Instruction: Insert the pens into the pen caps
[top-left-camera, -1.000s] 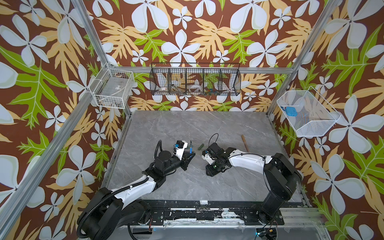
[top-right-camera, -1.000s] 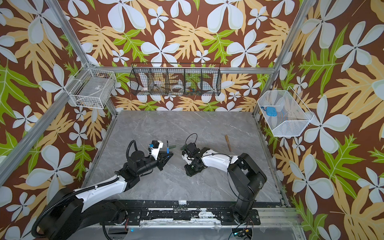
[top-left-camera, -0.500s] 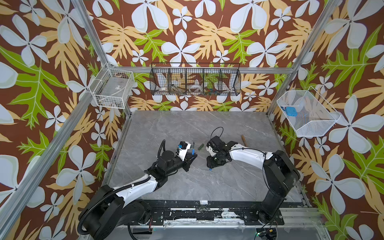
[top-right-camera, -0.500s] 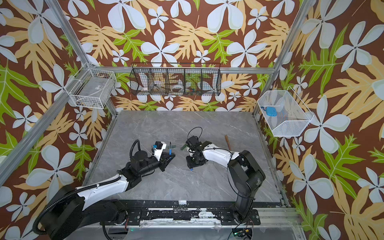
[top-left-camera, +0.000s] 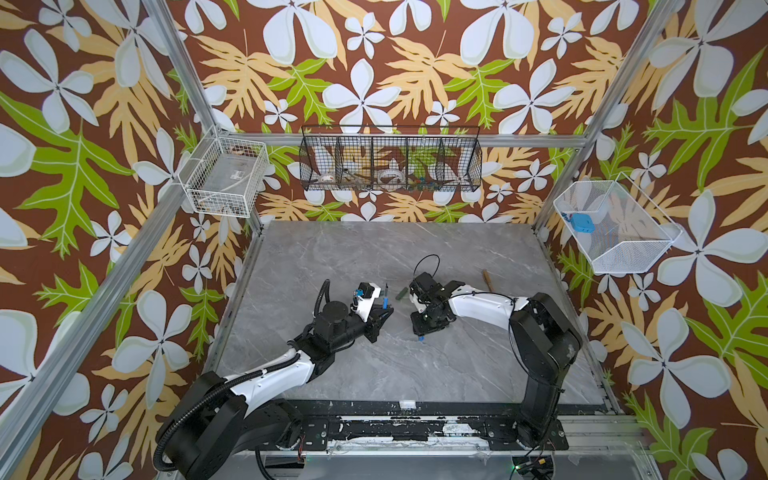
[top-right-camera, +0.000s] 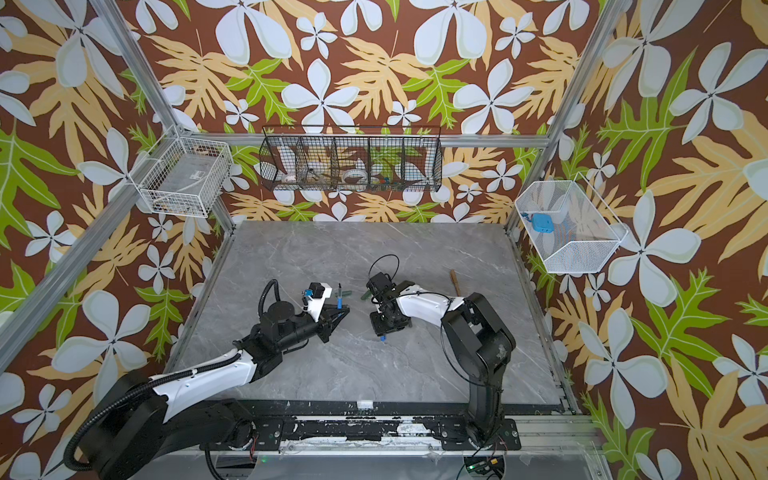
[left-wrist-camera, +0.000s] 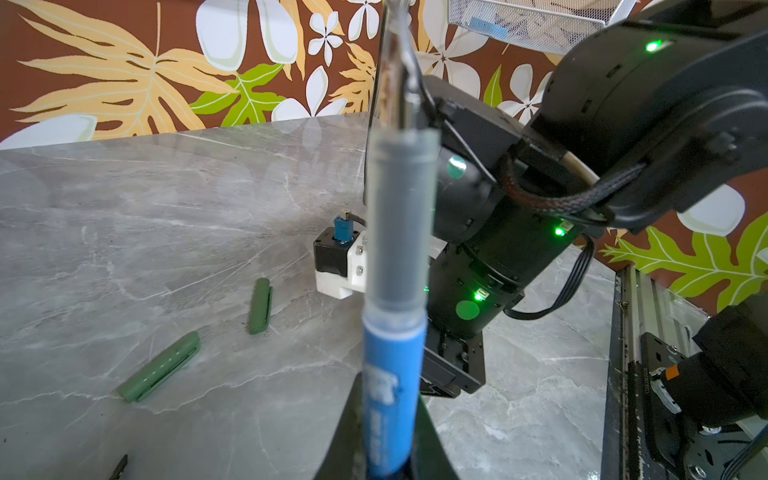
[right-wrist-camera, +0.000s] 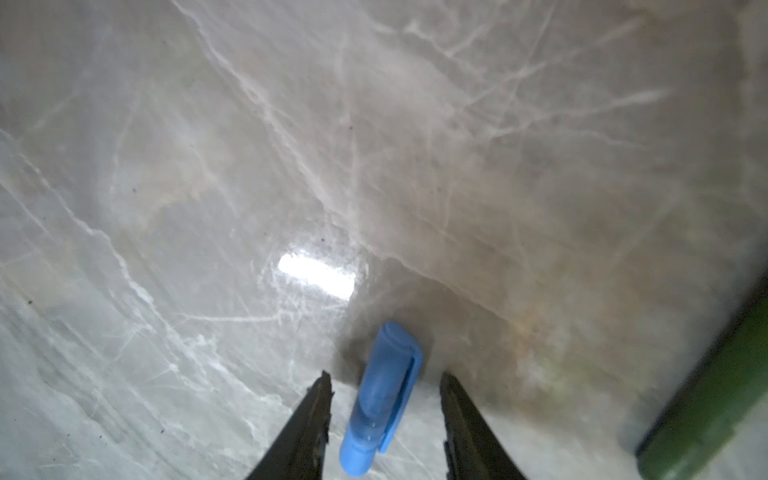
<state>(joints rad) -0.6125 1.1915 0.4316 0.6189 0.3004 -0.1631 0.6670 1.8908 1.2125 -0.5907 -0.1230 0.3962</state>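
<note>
My left gripper (top-left-camera: 383, 309) (top-right-camera: 338, 311) (left-wrist-camera: 392, 461) is shut on the blue pen (left-wrist-camera: 392, 374) (top-left-camera: 386, 296), which it holds upright with the dark tip at the top. My right gripper (top-left-camera: 426, 328) (top-right-camera: 384, 326) (right-wrist-camera: 386, 376) points down at the table, open. The blue pen cap (right-wrist-camera: 384, 395) (top-left-camera: 421, 339) lies flat between its fingers without touching them. Two green pen caps (left-wrist-camera: 260, 305) (left-wrist-camera: 160, 365) lie on the table between the arms; one shows in a top view (top-left-camera: 402, 294). An orange-brown pen (top-left-camera: 487, 280) (top-right-camera: 455, 280) lies at the right rear.
The grey marble table (top-left-camera: 374, 374) has both arms on a metal rail along its front edge. A blurred green tube (right-wrist-camera: 715, 407) lies close beside my right gripper. A black wire basket (top-left-camera: 390, 160) hangs on the back wall, and white wire baskets hang at the left (top-left-camera: 224, 176) and right (top-left-camera: 611, 226).
My right gripper has drawn back a little and come down again over the blue cap, its jaws shifting slightly in width. The left arm has edged right, still holding the blue pen.
</note>
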